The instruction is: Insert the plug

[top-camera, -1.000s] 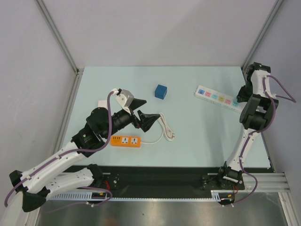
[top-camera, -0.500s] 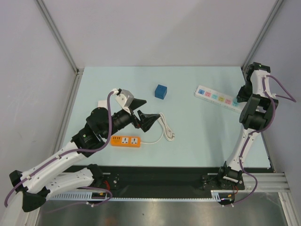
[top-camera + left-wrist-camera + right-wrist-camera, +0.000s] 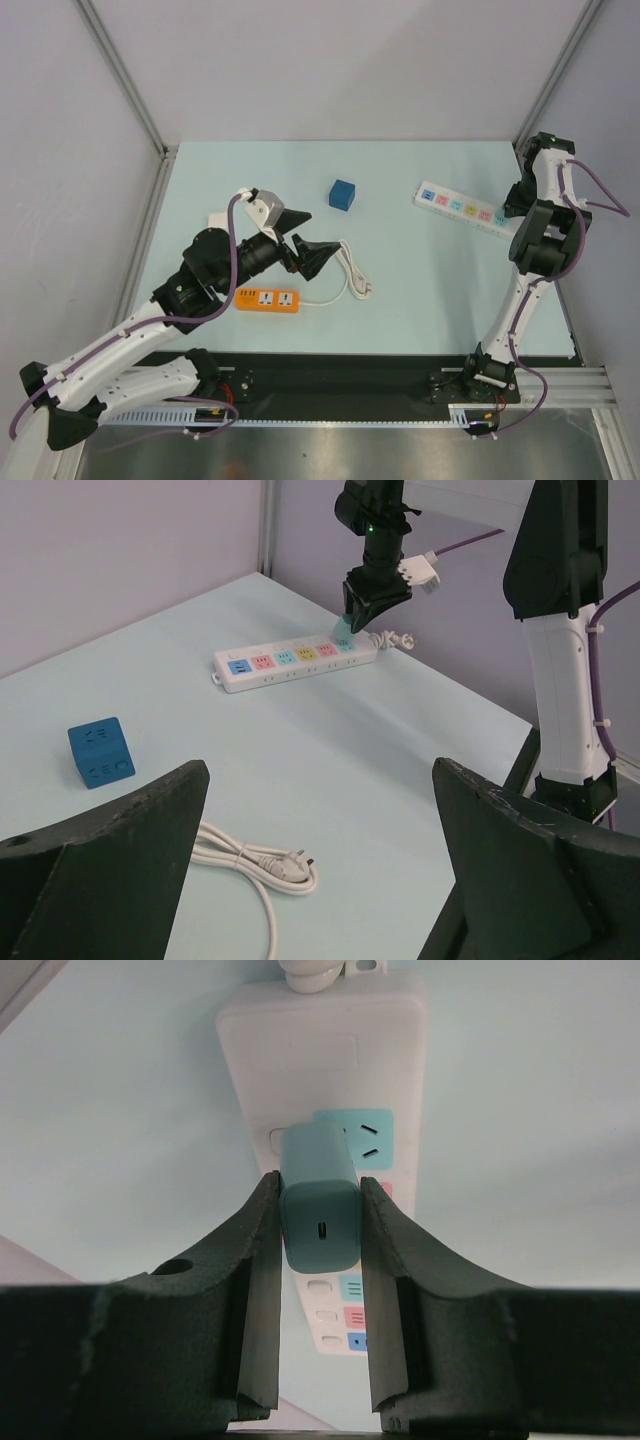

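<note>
The plug (image 3: 320, 1205) is a teal-blue adapter block with a small port on its back face. My right gripper (image 3: 318, 1185) is shut on it and holds it upright against the end sockets of the white power strip (image 3: 330, 1020). The left wrist view shows the same: the right gripper (image 3: 372, 600) presses the plug (image 3: 343, 635) onto the strip (image 3: 295, 662). In the top view the right gripper (image 3: 512, 205) is at the strip's (image 3: 462, 208) right end. My left gripper (image 3: 305, 237) is open and empty, above the coiled cable.
A blue cube with socket holes (image 3: 343, 193) sits at the table's middle back, also seen in the left wrist view (image 3: 101, 752). An orange power strip (image 3: 268, 299) lies near the front. Its white cable (image 3: 350, 272) coils beside it. A small white block (image 3: 218, 220) lies at the left.
</note>
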`<state>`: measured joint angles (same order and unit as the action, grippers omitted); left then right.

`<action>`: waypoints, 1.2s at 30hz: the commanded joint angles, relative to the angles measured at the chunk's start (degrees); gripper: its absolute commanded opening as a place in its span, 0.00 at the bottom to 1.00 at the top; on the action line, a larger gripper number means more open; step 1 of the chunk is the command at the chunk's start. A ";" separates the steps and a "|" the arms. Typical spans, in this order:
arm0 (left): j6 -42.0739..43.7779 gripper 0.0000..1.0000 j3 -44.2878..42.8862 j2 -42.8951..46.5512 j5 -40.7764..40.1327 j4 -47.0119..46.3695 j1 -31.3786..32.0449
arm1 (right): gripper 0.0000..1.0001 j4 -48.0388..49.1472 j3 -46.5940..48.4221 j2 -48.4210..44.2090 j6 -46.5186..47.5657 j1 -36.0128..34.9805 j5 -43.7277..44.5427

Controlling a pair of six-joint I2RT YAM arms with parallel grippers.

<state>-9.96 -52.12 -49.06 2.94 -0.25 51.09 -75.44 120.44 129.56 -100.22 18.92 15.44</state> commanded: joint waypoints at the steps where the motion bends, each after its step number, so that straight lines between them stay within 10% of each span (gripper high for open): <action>1: 1.17 1.00 0.17 1.24 -0.13 -1.42 0.15 | 0.00 -11.40 -0.91 -1.85 0.03 0.42 2.40; 36: 1.17 1.00 0.26 1.42 0.05 -1.51 0.15 | 0.00 -11.40 -2.67 -2.29 2.84 0.42 0.82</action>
<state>-9.96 -52.12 -48.53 3.01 -0.27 51.09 -75.11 117.86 127.85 -97.65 19.35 15.59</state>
